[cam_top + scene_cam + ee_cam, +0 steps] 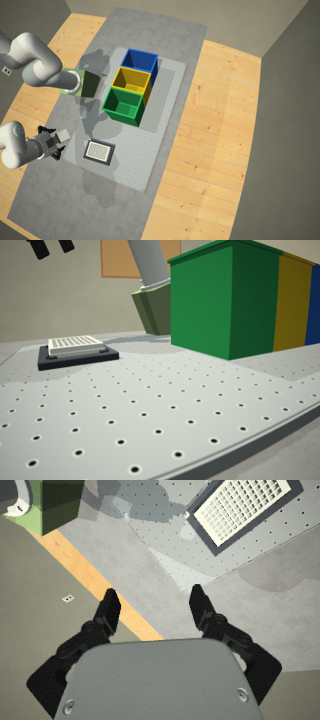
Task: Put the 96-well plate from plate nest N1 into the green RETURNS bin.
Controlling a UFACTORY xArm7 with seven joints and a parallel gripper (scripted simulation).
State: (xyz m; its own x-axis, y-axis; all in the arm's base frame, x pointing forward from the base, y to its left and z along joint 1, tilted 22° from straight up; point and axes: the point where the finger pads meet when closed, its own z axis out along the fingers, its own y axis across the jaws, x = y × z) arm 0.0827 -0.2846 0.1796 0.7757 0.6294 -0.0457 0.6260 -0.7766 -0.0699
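The 96-well plate lies flat in the dark plate nest near one corner of the perforated breadboard, white well grid facing up; in the exterior view the plate sits squarely within the raised edge of the nest, level and untouched. The gripper hangs off to the side of the breadboard, above the grey mat, its fingers spread wide with nothing between them; it is apart from the plate, not over it, and the plate lies beyond the breadboard's edge from it. In the wrist view the gripper shows two black fingers parted over the mat, and the plate appears at the upper right, ahead of the fingertips and off to one side, well clear of both; a corner of the breadboard reaches toward the gap between the fingers. From the exterior view only the finger tips show at the top left, high above the table and to the left of the nest.

The green bin stands upright on the breadboard, well apart from the plate; the yellow bin touches it on the far side, and the blue bin follows in the same row; all three stand upright with open mouths. The arm's olive base block stands beside the bins on the mat.
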